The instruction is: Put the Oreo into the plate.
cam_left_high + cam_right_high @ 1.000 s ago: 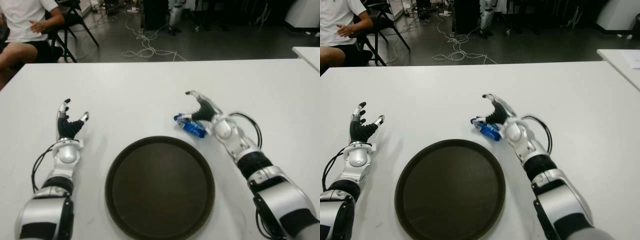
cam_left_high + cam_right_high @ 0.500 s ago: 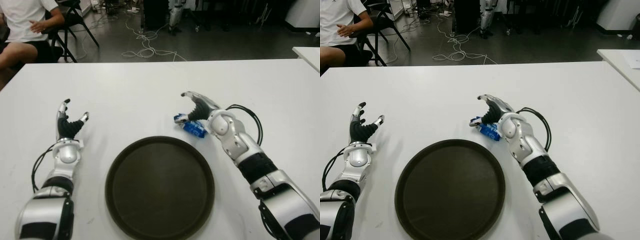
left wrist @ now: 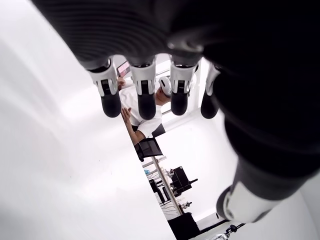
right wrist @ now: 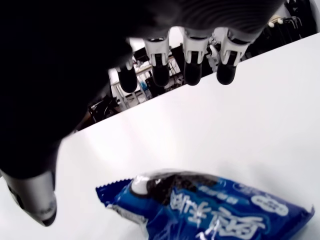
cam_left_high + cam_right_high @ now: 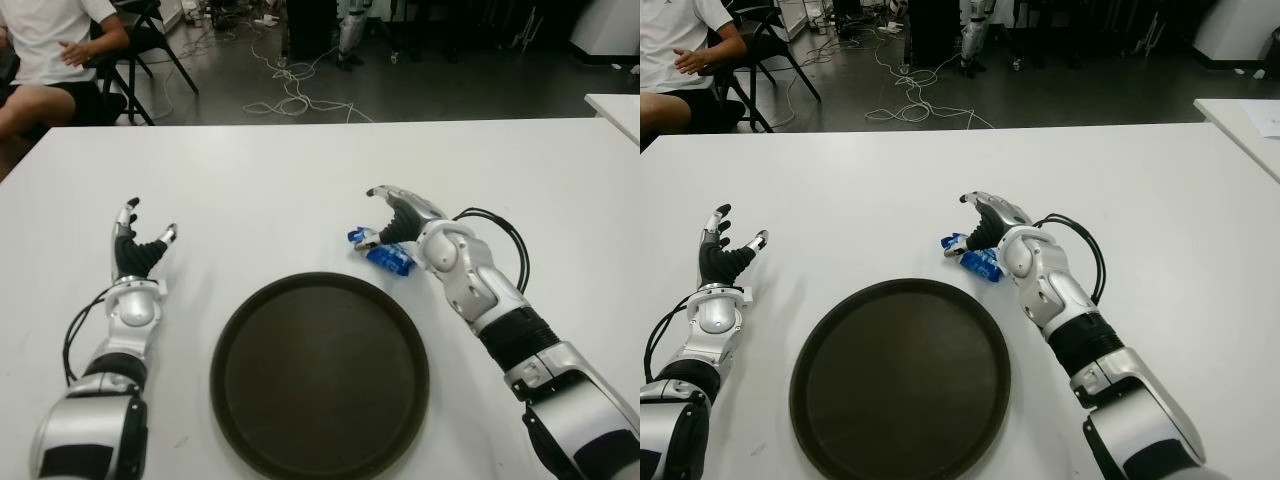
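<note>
A blue Oreo pack (image 5: 381, 253) lies on the white table (image 5: 280, 190), just beyond the far right rim of the dark round plate (image 5: 320, 380). My right hand (image 5: 390, 217) arches over the pack from the right. Its fingers (image 4: 192, 60) are spread above the pack and the thumb (image 4: 32, 200) hangs beside the wrapper's end; none of them closes on the pack (image 4: 205, 205). The plate holds nothing. My left hand (image 5: 140, 246) shows left of the plate, its fingers (image 3: 145, 95) spread and holding nothing.
A person (image 5: 50, 55) sits on a chair beyond the table's far left corner. Cables (image 5: 290, 95) lie on the floor behind the table. A second white table's corner (image 5: 615, 105) shows at the far right.
My right wrist has lifted and turned so the hand leans further over the Oreo pack. The pack and the left hand have stayed in place.
</note>
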